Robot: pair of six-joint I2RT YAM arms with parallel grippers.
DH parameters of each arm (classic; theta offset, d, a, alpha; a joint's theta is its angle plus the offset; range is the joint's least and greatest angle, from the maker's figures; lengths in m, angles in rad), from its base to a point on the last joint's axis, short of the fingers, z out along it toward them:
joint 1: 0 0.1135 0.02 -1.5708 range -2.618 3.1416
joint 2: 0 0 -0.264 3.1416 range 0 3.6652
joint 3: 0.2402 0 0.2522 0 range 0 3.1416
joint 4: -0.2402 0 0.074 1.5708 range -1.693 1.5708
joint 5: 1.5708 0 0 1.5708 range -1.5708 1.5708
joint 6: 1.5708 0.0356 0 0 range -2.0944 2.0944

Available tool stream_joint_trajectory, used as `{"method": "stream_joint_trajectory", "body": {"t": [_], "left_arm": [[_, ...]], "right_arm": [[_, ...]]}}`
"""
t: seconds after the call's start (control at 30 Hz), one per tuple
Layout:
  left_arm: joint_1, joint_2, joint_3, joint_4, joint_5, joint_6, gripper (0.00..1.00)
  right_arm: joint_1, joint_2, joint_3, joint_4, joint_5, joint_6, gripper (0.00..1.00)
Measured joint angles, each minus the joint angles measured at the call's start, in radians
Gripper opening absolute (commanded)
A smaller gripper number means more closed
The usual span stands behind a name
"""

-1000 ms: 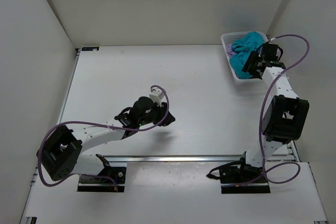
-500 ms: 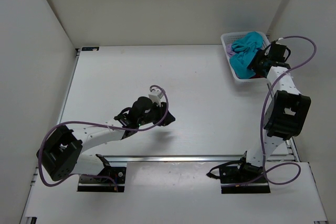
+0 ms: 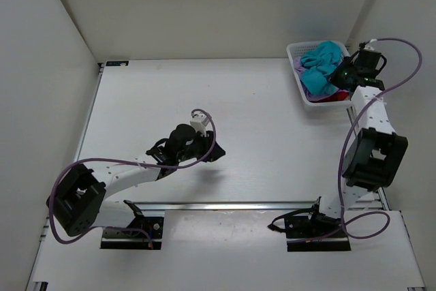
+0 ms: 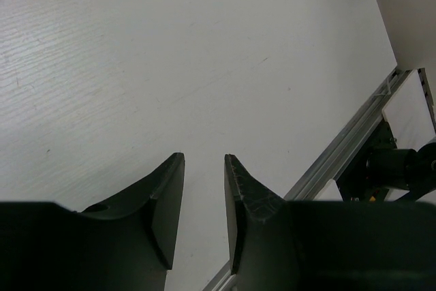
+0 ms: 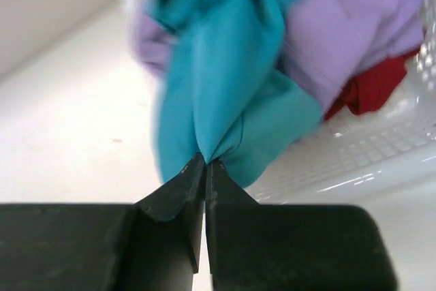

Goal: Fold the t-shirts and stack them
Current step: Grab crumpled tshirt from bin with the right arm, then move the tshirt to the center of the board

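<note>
Both jaws of the right gripper [image 5: 204, 161] are pressed together on a fold of the teal shirt [image 5: 218, 86], bunched atop the lavender shirt [image 5: 361, 32] and red shirt [image 5: 375, 90] in the white mesh basket [image 5: 381, 148] at the far right corner of the table [image 4: 136, 46]. Left gripper [image 4: 204, 161] hovers partly open over the table, well apart from the basket — nothing held.

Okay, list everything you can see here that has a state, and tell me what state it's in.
basket: upright, holding all three shirts
teal t-shirt: unfolded, bunched, topmost in the basket
lavender t-shirt: crumpled in the basket
red t-shirt: crumpled, mostly buried
right tool: shut on a fold of the teal t-shirt
left tool: open, empty, over bare table
</note>
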Motion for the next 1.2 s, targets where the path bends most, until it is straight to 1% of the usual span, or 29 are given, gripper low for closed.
{"method": "stream_joint_trajectory", "body": {"t": [0.07, 0.1, 0.13, 0.2, 0.27, 0.3, 0.37, 0.43, 0.53, 0.6, 0.63, 0.73, 0.77, 0.8, 0.87, 0.9, 0.97, 1.03, 1.07, 1.13, 1.2], "left_arm": [[0.006, -0.009, 0.0, -0.005, 0.003, -0.003, 0.42], [0.01, -0.016, 0.0, -0.006, 0.003, -0.004, 0.41], [0.019, -0.025, 0.0, -0.006, 0.005, -0.008, 0.42], [0.046, -0.041, 0.001, -0.005, 0.018, -0.016, 0.42], [0.084, -0.054, 0.002, -0.005, 0.032, -0.027, 0.41], [0.104, -0.061, 0.002, -0.005, 0.04, -0.035, 0.42], [0.148, -0.075, 0.002, -0.009, 0.056, -0.049, 0.42], [0.188, -0.092, -0.002, -0.008, 0.066, -0.065, 0.42], [0.275, -0.145, -0.041, 0.0, 0.089, -0.095, 0.43], [0.333, -0.181, -0.074, -0.004, 0.1, -0.114, 0.43], [0.364, -0.195, -0.088, -0.005, 0.105, -0.124, 0.43], [0.452, -0.251, -0.134, -0.016, 0.12, -0.144, 0.43], [0.476, -0.27, -0.14, -0.026, 0.125, -0.149, 0.43], [0.493, -0.284, -0.143, -0.031, 0.126, -0.15, 0.43], [0.53, -0.317, -0.143, -0.044, 0.129, -0.149, 0.43], [0.54, -0.327, -0.143, -0.051, 0.129, -0.148, 0.43], [0.548, -0.34, -0.143, -0.063, 0.127, -0.143, 0.43], [0.548, -0.34, -0.143, -0.071, 0.127, -0.139, 0.44], [0.544, -0.338, -0.143, -0.075, 0.127, -0.138, 0.43], [0.526, -0.324, -0.143, -0.077, 0.121, -0.132, 0.44], [0.486, -0.304, -0.143, -0.084, 0.103, -0.124, 0.44]], "right_arm": [[0.01, -0.09, 0.013, -0.005, -0.016, 0.003, 0.0], [0.021, -0.132, 0.048, -0.024, -0.038, 0.006, 0.0], [0.034, -0.159, 0.088, -0.031, -0.059, 0.006, 0.0], [0.076, -0.192, 0.222, -0.058, -0.121, 0.006, 0.0], [0.135, -0.203, 0.349, -0.063, -0.18, 0.007, 0.0], [0.172, -0.204, 0.411, -0.07, -0.217, 0.006, 0.0], [0.269, -0.203, 0.521, -0.079, -0.301, 0.014, 0.0], [0.338, -0.193, 0.595, -0.082, -0.381, 0.031, 0.0], [0.425, -0.175, 0.678, -0.044, -0.51, 0.091, 0.0], [0.444, -0.174, 0.685, 0.025, -0.611, 0.159, 0.0], [0.443, -0.174, 0.684, 0.051, -0.637, 0.183, 0.0], [0.414, -0.185, 0.633, 0.159, -0.724, 0.264, 0.0], [0.396, -0.2, 0.586, 0.198, -0.747, 0.283, 0.0], [0.378, -0.224, 0.518, 0.235, -0.768, 0.299, 0.0], [0.326, -0.292, 0.295, 0.365, -0.809, 0.348, 0.0], [0.311, -0.313, 0.212, 0.387, -0.824, 0.365, 0.0], [0.287, -0.33, 0.031, 0.47, -0.829, 0.386, 0.01], [0.277, -0.302, -0.122, 0.49, -0.815, 0.381, 0.0], [0.277, -0.267, -0.171, 0.484, -0.799, 0.375, 0.03], [0.277, -0.172, -0.208, 0.431, -0.74, 0.345, 0.18], [0.283, -0.056, -0.202, 0.34, -0.632, 0.299, 0.49]]}}
